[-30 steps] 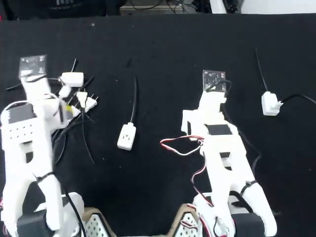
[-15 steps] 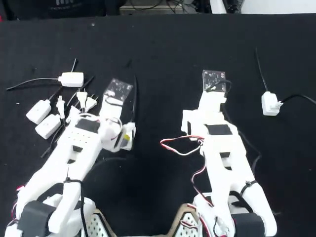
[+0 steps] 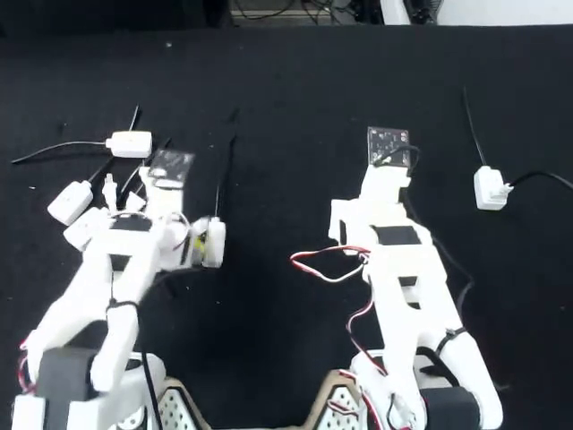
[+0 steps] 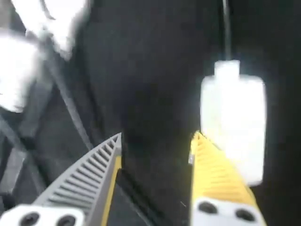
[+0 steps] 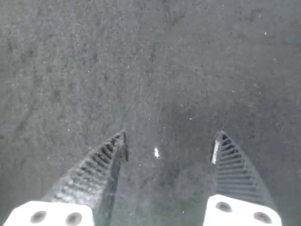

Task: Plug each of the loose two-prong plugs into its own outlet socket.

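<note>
A white outlet socket [image 3: 213,242] on a black cord lies on the black mat, right beside my left gripper [image 3: 193,240]. In the left wrist view that gripper [image 4: 157,139] is open with nothing between its fingers, and the socket [image 4: 233,125] lies just outside the yellow finger [image 4: 214,169]. Several loose two-prong plugs [image 3: 121,193] lie in a tangle of cords at the far left. The right arm [image 3: 394,242] stands mid-table. My right gripper [image 5: 170,141] is open over bare mat.
Three white adapter blocks lie around the plugs: one farther back [image 3: 130,143] and two at the left [image 3: 70,202]. Another white socket [image 3: 489,188] with cords lies at the far right. Bare mat stretches between the two arms.
The left arm swung from the plug pile right to the socket, then back a little to the left; the socket and its cord slid left with it. The right arm kept still.
</note>
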`<control>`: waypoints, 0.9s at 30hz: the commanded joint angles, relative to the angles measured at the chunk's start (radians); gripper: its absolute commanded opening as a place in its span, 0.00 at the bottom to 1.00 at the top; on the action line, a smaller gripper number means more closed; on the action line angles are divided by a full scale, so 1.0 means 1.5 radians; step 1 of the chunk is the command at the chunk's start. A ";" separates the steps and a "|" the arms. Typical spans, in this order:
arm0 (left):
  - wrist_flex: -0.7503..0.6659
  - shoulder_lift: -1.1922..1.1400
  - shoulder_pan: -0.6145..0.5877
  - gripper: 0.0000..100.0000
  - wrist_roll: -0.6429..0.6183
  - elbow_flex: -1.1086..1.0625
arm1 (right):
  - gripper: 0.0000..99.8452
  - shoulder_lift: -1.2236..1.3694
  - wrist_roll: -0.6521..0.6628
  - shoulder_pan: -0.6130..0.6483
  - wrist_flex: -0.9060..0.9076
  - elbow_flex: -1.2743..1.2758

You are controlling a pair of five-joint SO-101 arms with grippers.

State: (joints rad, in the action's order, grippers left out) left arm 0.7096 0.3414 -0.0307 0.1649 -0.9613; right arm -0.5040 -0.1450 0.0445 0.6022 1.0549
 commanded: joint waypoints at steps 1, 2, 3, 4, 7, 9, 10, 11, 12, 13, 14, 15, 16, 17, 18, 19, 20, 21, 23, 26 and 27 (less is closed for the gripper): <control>-0.006 0.013 -0.055 0.24 0.008 0.028 | 0.27 -0.023 -0.004 -0.011 -0.013 -0.030; -0.006 0.014 -0.064 0.24 0.008 0.029 | 0.27 -0.023 -0.004 -0.011 -0.013 -0.030; -0.003 0.014 -0.070 0.24 0.008 0.037 | 0.27 -0.023 -0.004 -0.011 -0.013 -0.030; 0.002 0.014 -0.075 0.23 0.008 0.050 | 0.27 -0.023 -0.004 -0.011 -0.013 -0.030; 0.054 0.014 -0.078 0.23 0.003 0.104 | 0.27 -0.023 -0.004 -0.011 -0.013 -0.029; 0.110 0.014 -0.067 0.23 0.002 0.158 | 0.27 -0.023 -0.004 -0.011 -0.013 -0.029; 0.147 0.014 -0.058 0.23 0.002 0.189 | 0.27 -0.023 -0.004 -0.011 -0.013 -0.029; 0.184 0.014 -0.049 0.23 0.002 0.222 | 0.27 -0.023 -0.004 -0.011 -0.013 -0.029; 0.224 0.014 -0.034 0.23 0.002 0.257 | 0.27 -0.023 -0.004 -0.011 -0.013 -0.029; 0.264 0.014 -0.018 0.23 0.002 0.292 | 0.27 -0.023 -0.004 -0.011 -0.013 -0.029; 0.301 0.014 0.001 0.23 0.002 0.322 | 0.27 -0.023 -0.004 -0.011 -0.013 -0.029; 0.332 0.014 0.022 0.23 0.002 0.347 | 0.27 -0.023 -0.004 -0.011 -0.013 -0.029; 0.358 0.009 0.046 0.23 0.002 0.368 | 0.27 -0.023 -0.004 -0.011 -0.013 -0.029; 0.375 0.007 0.068 0.24 0.002 0.378 | 0.27 -0.023 -0.004 -0.011 -0.013 -0.029; 0.379 0.007 0.090 0.24 0.004 0.378 | 0.27 -0.023 -0.004 -0.011 -0.013 -0.029; 0.377 0.007 0.111 0.24 0.005 0.369 | 0.27 -0.023 -0.004 -0.011 -0.013 -0.029; 0.366 0.006 0.128 0.24 0.007 0.351 | 0.27 -0.023 -0.004 -0.011 -0.013 -0.029; 0.350 0.006 0.142 0.24 0.008 0.329 | 0.27 -0.023 -0.004 -0.011 -0.013 -0.029; 0.298 0.006 0.153 0.24 0.008 0.275 | 0.27 -0.023 -0.004 -0.011 -0.013 -0.029; 0.218 0.006 0.137 0.24 0.008 0.197 | 0.27 -0.023 -0.004 -0.011 -0.013 -0.029; 0.195 0.006 0.126 0.24 0.008 0.176 | 0.27 -0.023 -0.004 -0.011 -0.013 -0.029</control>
State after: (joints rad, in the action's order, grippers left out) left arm 1.1285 0.3445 0.1841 0.1649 -0.5992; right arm -0.5040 -0.1450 0.0445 0.6022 1.0549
